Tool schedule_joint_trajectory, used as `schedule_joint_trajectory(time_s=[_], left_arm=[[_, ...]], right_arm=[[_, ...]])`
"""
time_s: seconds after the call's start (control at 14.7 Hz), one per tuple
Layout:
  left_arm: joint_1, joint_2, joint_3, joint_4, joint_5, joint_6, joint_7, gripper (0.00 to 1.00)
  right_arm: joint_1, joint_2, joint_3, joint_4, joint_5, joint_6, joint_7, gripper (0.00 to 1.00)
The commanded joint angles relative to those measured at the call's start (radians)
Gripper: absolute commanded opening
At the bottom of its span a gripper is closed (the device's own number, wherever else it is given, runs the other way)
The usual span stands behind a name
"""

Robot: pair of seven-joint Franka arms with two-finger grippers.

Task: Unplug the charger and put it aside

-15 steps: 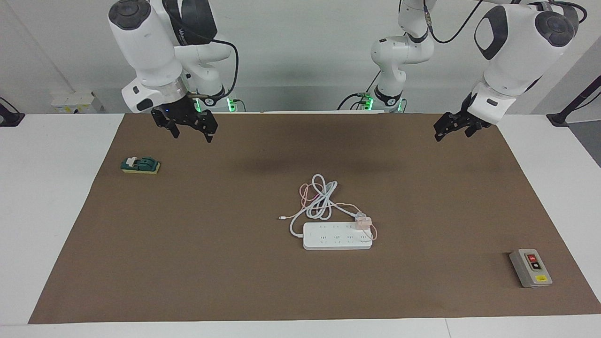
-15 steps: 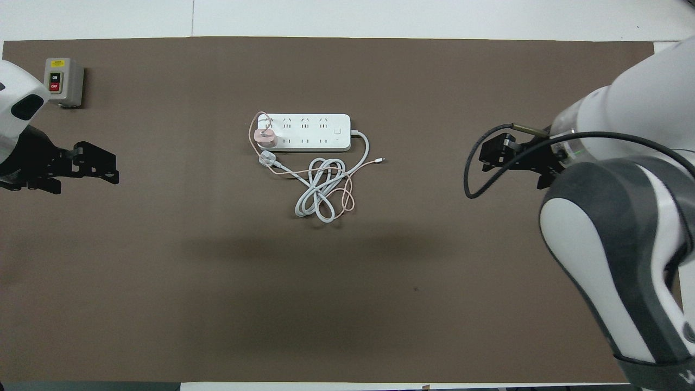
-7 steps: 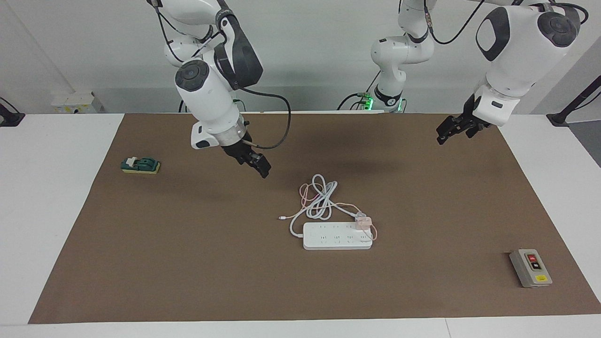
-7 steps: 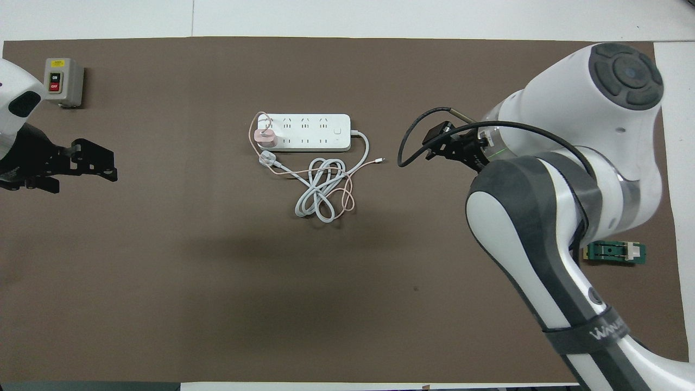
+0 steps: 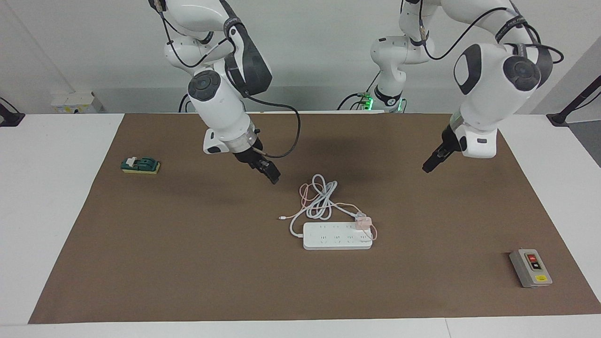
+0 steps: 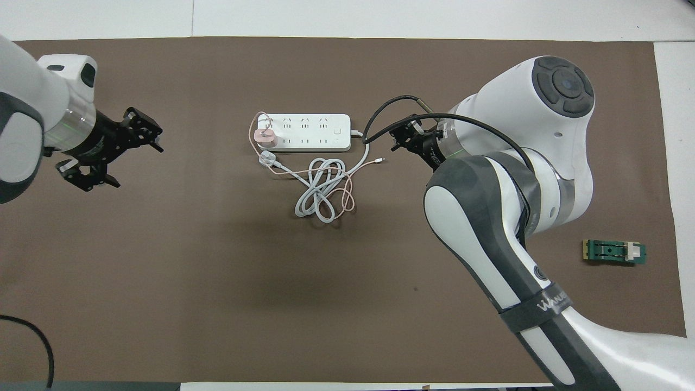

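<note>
The right end effector (image 5: 271, 177) hangs low over the bare brown mat (image 5: 188, 263), close to the coiled cords and clear of them; its black fingers point down toward the worktop (image 5: 51, 225), and whether they are apart or together cannot be told. It holds nothing.

The left end effector (image 6: 133, 149) is over the mat toward the left arm's end, well apart from the strip. In the overhead view its fingers (image 6: 145, 124) stand spread wide, with nothing between them.

The small pale pink cube-shaped charger (image 5: 364, 222) sits plugged into the long white multi-socket power strip (image 5: 335, 236), at the strip's end toward the left arm's side. Its thin pink cable (image 5: 305, 195) loops beside the plug and runs into a tangle with the thicker white cord (image 5: 321, 199), which lies just nearer to the robots than the strip. Where pink cable and white cord cross, the two can still be told apart.

A green clip-like block on a yellow base (image 5: 140, 165) lies near the right arm's end. A grey switch box with red and black buttons (image 5: 530, 268) lies near the left arm's end.
</note>
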Motion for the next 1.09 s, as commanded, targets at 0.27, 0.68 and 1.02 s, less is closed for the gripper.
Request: schedule_joint_trajectory(time_s=[0.27,0.68,1.02], left_arm=[[-0.113,0.289,0.018,0.202,0.007,0.129,-0.623,1.00],[-0.165,0.328,0.015,0.143,0.008,0.344,-0.908,1.00],[-0.205,0.308,0.016,0.044,0.008,0.423,-0.920,1.00]], right_arm=[[0.046,0.094,-0.004,0.053,0.109,0.108,0.222,1.00],[0.108,0.352,-0.002,0.248,0.264,0.234,0.434,1.00],[0.094,0.559,-0.002,0.429,0.441,0.250,0.449,1.00]])
